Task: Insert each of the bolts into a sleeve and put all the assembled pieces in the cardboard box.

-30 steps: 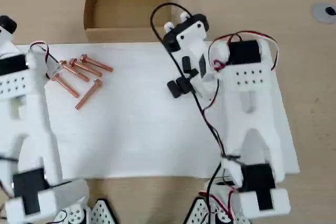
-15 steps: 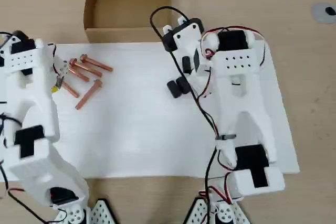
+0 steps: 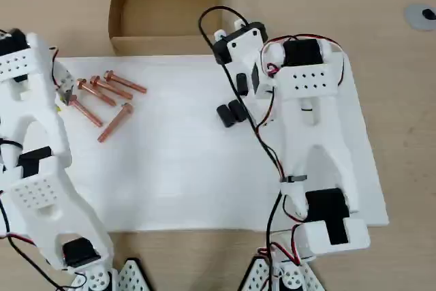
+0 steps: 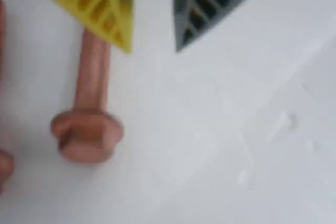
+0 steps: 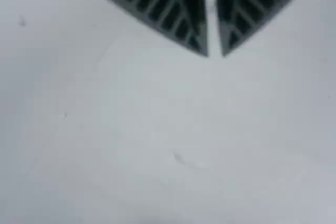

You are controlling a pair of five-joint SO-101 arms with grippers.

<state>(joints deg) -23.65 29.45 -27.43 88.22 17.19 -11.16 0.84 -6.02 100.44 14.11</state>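
**Bolts (image 3: 112, 90) loose on the sheet, near the box**

Five bolts lie on the white sheet (image 3: 177, 168), near the cardboard box (image 3: 163, 44). From above, the left gripper (image 3: 66, 93) sits beside them. Its wrist view shows it spread apart, with one bolt (image 4: 89, 114) at its yellow finger (image 4: 94, 3). The right gripper (image 5: 213, 51) is nearly closed, holding nothing.

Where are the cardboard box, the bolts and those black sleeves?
cardboard box (image 3: 163, 46), high view, on its front wall.
bolts (image 3: 114, 123), high view, mid-shaft of the lone slanted one.
black sleeves (image 3: 226, 115), high view, on the one nearer the bolts.
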